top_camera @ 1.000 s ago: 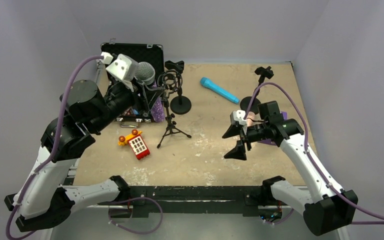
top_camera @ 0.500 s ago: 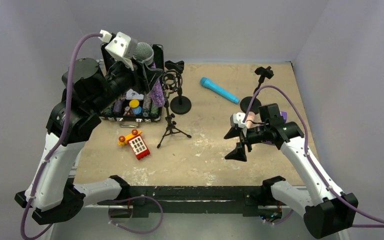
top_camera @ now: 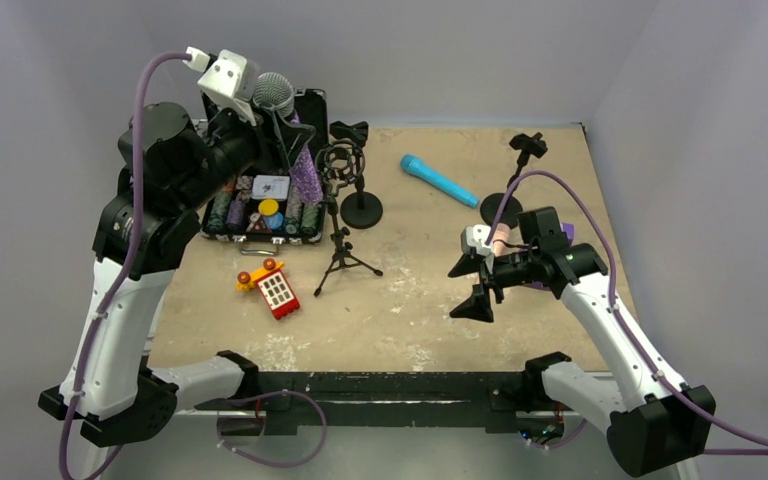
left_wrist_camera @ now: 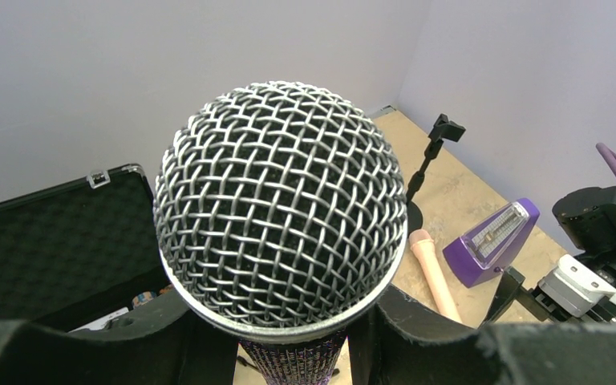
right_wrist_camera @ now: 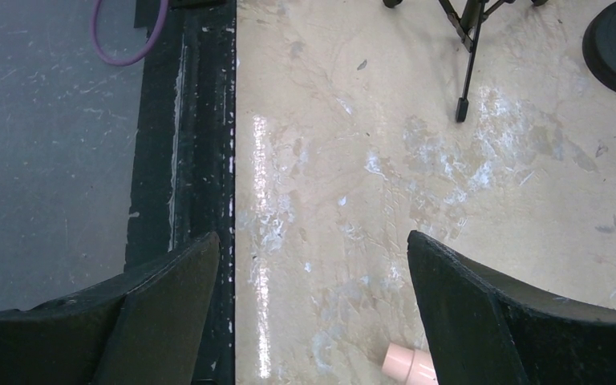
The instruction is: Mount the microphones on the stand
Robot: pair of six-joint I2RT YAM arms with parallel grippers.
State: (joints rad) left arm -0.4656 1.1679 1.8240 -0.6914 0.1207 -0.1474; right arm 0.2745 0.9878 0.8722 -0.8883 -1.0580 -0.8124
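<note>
My left gripper (top_camera: 282,128) is shut on the glittery purple microphone (top_camera: 307,180), just below its silver mesh head (top_camera: 273,93), and holds it upright high above the open case. The head fills the left wrist view (left_wrist_camera: 281,208), with my gripper (left_wrist_camera: 289,341) around its neck. The blue microphone (top_camera: 440,182) lies at the back centre. The pink microphone (left_wrist_camera: 433,273) lies beside my right arm; its end shows between the right fingers (right_wrist_camera: 409,365). A tripod stand with a ring mount (top_camera: 340,215) and two round-base stands (top_camera: 362,208) (top_camera: 508,205) stand mid-table. My right gripper (top_camera: 468,285) is open and empty (right_wrist_camera: 313,321).
An open black case (top_camera: 305,105) with poker chips sits at the back left. A red and yellow toy (top_camera: 272,288) lies in front of it. A purple metronome (left_wrist_camera: 493,241) stands by the right arm. The table's black front edge (right_wrist_camera: 204,120) shows in the right wrist view.
My left arm has moved the purple microphone a little towards the back, uncovering more of the chips in the case. The right arm has barely moved.
</note>
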